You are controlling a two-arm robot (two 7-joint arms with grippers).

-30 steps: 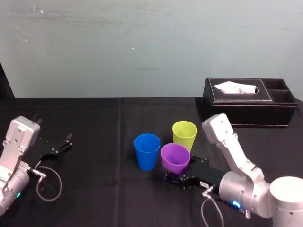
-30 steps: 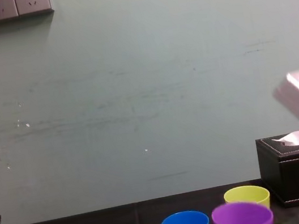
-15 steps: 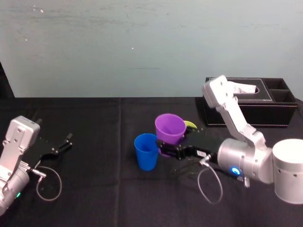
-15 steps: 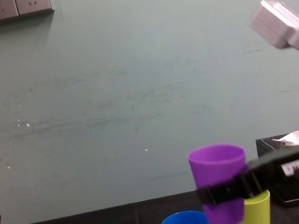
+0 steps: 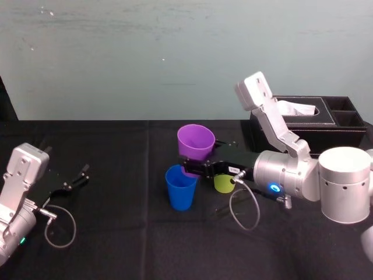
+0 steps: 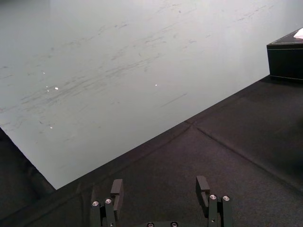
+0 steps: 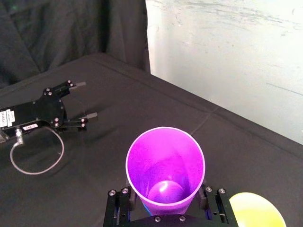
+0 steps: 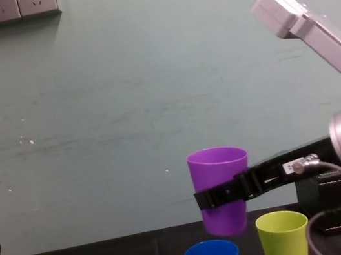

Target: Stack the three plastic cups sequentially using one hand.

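— What's my right gripper (image 5: 194,168) holding?
— I see it clamped round the purple cup (image 5: 196,142), upright, clear of the table. The blue cup (image 5: 181,186) stands just beneath its fingertips, the yellow-green cup (image 5: 222,184) beneath its body. My left gripper (image 6: 161,189) is parked well to its left, fingers apart.

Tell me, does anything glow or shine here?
Head view: a blue ring glows behind the right gripper, shut on the purple cup. Right wrist view: a bright sheen lies in that cup's bottom. The left gripper lies parked at far left.
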